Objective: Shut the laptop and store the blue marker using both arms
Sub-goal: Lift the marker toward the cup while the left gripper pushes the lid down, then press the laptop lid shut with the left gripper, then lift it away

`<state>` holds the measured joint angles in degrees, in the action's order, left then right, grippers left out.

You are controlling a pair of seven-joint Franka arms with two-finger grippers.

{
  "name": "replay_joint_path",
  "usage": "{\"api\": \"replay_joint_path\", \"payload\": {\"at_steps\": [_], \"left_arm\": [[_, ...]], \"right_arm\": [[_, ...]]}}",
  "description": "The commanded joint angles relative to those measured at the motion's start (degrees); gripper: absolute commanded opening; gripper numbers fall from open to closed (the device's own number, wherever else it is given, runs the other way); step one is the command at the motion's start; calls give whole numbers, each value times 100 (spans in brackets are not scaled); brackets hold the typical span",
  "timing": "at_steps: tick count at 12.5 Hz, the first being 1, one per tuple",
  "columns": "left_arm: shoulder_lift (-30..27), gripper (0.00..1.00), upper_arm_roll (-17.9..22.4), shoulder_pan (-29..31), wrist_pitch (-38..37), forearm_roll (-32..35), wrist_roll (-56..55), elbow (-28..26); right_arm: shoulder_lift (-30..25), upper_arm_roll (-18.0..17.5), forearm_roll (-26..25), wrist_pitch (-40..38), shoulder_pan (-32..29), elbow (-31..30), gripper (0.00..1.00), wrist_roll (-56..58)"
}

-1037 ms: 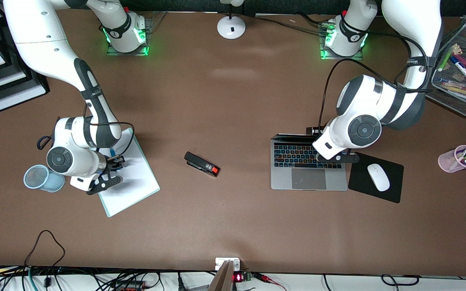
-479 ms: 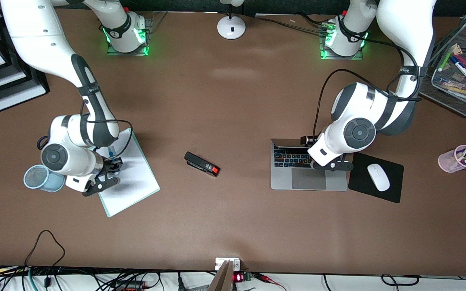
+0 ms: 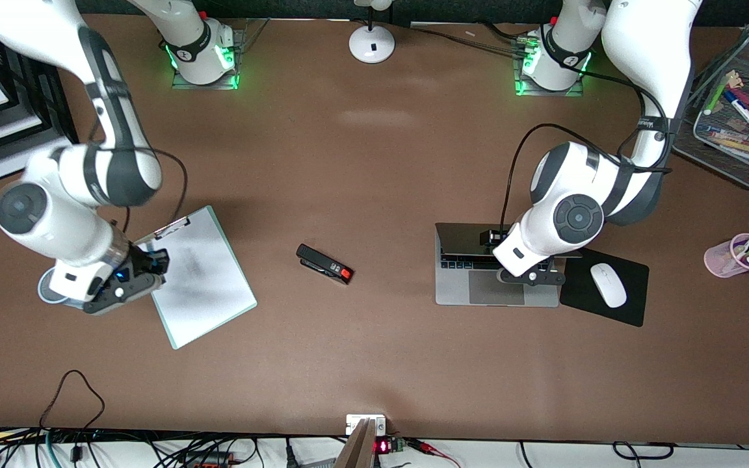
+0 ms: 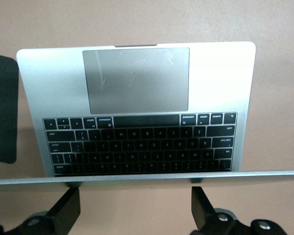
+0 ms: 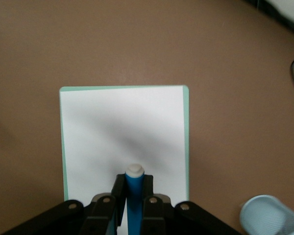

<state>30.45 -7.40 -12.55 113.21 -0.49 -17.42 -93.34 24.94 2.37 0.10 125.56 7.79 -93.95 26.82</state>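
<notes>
Right claw [image 5: 132, 203] is pinching the blue marker [image 5: 134, 196] over the clipboard [image 3: 202, 276] edge, light-blue mesh cup [image 5: 269, 215] at its 4 o'clock. Left claw [image 4: 132, 215], fingers spread, is sitting at the half-lowered lid of the laptop [image 3: 495, 286]. Pink cup [image 3: 735, 255] is holding pens; wire basket [image 3: 712, 140] is holding markers.

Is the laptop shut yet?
No, half shut. The laptop lid leans over the keyboard, pushed by the left gripper; the trackpad shows.
</notes>
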Motion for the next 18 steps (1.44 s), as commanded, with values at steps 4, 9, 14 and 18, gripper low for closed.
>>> {"api": "replay_joint_path", "payload": {"at_steps": [4,9,14,18], "left_arm": [[478,100,11,16,552,-65,212,238],[804,100,11,-37,843,-65,212,474],[1111,100,11,-46,1361,-30,221,475],[1305,100,11,-98,1704,-13,221,475]], "right_arm": [[-481,53,96,4,-382,-80,0,2692],[-491,53,1419,39,-1032,-62,0,6169],[-271,53,2636,-223,-1543,26,0,9373],[18,53,3239,-873,-2051,113,0,10621]]}}
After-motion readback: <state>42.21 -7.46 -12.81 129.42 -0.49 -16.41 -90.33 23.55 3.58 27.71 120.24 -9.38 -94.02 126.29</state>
